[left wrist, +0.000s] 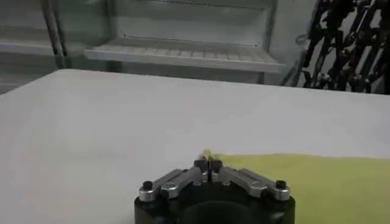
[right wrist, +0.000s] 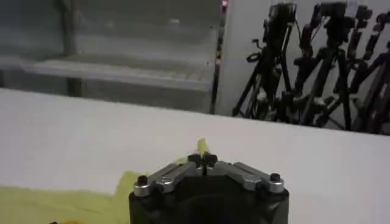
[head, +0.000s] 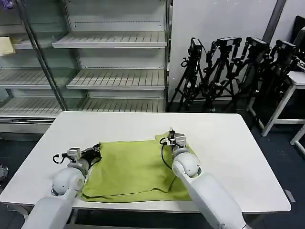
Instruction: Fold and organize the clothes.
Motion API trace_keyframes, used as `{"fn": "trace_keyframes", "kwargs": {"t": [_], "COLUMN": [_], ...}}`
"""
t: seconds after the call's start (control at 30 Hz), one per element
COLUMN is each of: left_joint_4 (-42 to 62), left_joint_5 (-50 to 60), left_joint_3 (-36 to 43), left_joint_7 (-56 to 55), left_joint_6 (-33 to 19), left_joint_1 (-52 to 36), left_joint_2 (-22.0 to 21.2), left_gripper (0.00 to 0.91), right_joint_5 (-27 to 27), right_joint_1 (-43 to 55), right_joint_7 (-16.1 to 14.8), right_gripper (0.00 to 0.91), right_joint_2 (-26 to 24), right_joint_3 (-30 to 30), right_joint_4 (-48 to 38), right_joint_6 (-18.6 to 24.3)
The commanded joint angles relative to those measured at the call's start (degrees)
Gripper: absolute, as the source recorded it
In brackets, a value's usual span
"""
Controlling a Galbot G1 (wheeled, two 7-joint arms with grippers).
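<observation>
Lime-green fabric shows as a small tuft between the closed tips of each gripper. In the left wrist view the left gripper (left wrist: pixel 208 163) has its fingers pressed together on an edge of the shirt (left wrist: pixel 317 182), and in the right wrist view the right gripper (right wrist: pixel 203 160) pinches a raised corner of the same cloth. In the head view the left gripper (head: pixel 95 151) sits at the lower left of centre, at the shirt's left edge, while the right gripper (head: pixel 172 137) sits just right of centre, at the shirt's upper right corner.

The shirt (head: pixel 131 167) lies low in the middle of the frame on the white table (head: pixel 228 143), near its front edge. It already looks folded into a rough rectangle, with layered edges visible along the bottom and a flap lapping over on the right. Judging from that, at least one fold is done; with both corners gripped, another fold seems to be in hand, and tidying the finished bundle is still left.

Beyond the table, empty white shelving (head: pixel 114 57) fills the upper left of the frame, and a row of black tripods (head: pixel 233 71) stands at the upper right.

No brand, label or readable writing can be made out.
</observation>
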Motion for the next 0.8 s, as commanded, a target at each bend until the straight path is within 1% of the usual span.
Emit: {"fn": "trace_keyframes", "kwargs": {"t": [0.03, 0.43, 0.6, 0.8], "left_joint_4": [-3.9, -11.66, -16.91, -22.42], "left_joint_5": [0.15, 0.04, 1.16, 5.17], "left_joint_3": [-1.33, -4.51, -6.26, -7.9], "left_joint_7": [0.23, 0.98, 1.62, 2.92], "left_joint_6": [-1.32, -1.27, -1.09, -1.15], "left_joint_1": [1.17, 6.86, 11.84, 18.02], "left_joint_2": [1.16, 3.72, 4.51, 4.65], "left_gripper": [0.02, 0.02, 0.02, 0.02], "right_joint_5": [-1.22, -1.7, -1.91, -2.61], "right_joint_1": [-0.63, -6.34, -10.12, -16.78], "right_joint_7": [-0.6, -1.08, -1.27, -1.61], "right_gripper": [0.0, 0.0, 0.0, 0.0], "right_joint_2": [-0.18, -3.25, -5.67, -8.41], "right_joint_3": [0.63, 3.1, 4.63, 7.31], "right_joint_4": [3.34, 11.17, 16.55, 22.67], "right_joint_6": [4.89, 3.51, 2.72, 2.39]}}
